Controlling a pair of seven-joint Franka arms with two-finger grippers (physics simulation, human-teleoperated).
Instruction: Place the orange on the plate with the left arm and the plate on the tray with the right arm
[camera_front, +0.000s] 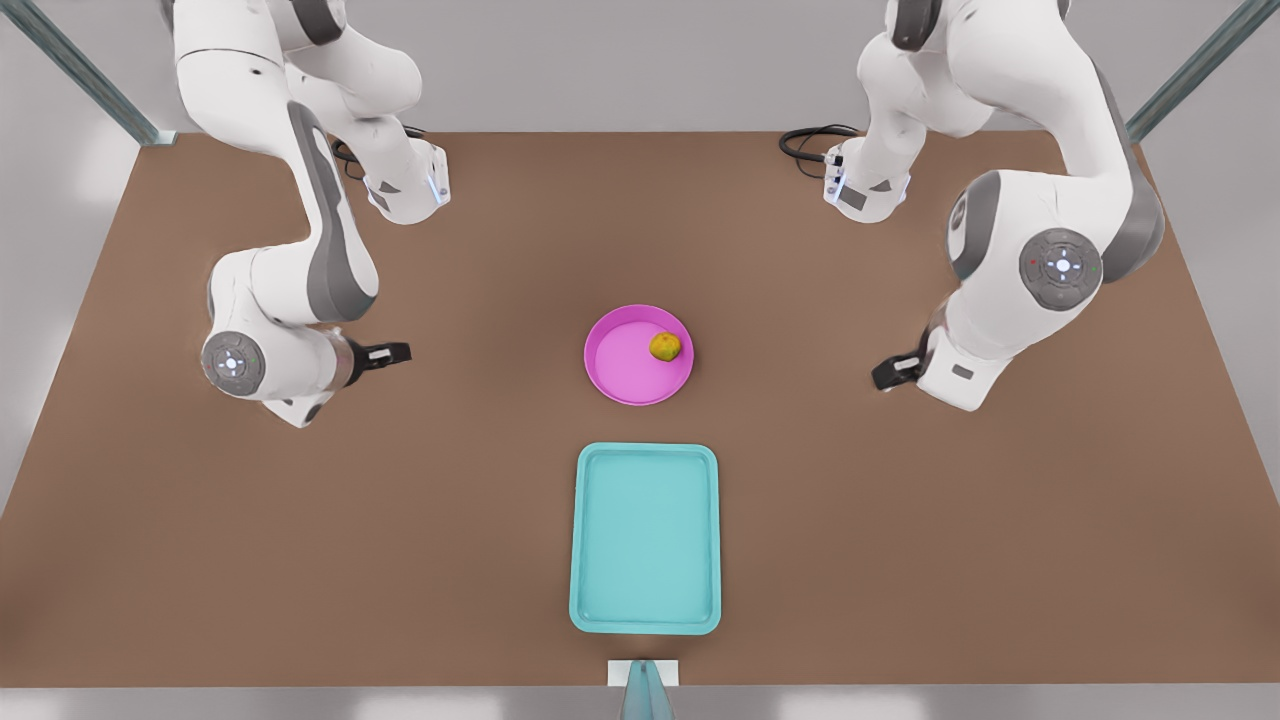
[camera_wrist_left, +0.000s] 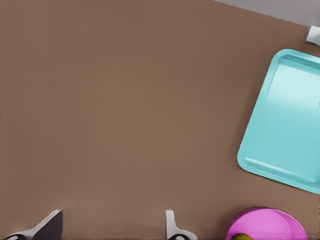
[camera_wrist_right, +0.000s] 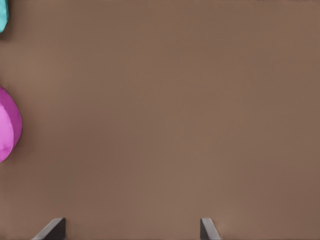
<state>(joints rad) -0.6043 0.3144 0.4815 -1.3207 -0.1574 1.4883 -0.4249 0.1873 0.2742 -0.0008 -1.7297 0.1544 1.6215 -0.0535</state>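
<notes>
Orange (camera_front: 665, 346) already sits on the plate (camera_front: 625, 372); the plate isn't yet on the tray (camera_front: 645, 537) beside it. Left gripper (camera_wrist_left: 112, 227) and right gripper (camera_wrist_right: 131, 227) wait, jaws apart.

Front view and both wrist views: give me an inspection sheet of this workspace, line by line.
Surface: brown table, no marks seen.
Job's things: orange lies in the plate; plate on the table, apart from the tray; tray empty.
Clutter: nothing seen.
Grippers: left gripper open, at the front view's right; right gripper open, at its left; both away from the plate.
Cables: black loops by the arm bases.
Surroundings: grey walls, metal struts.
</notes>
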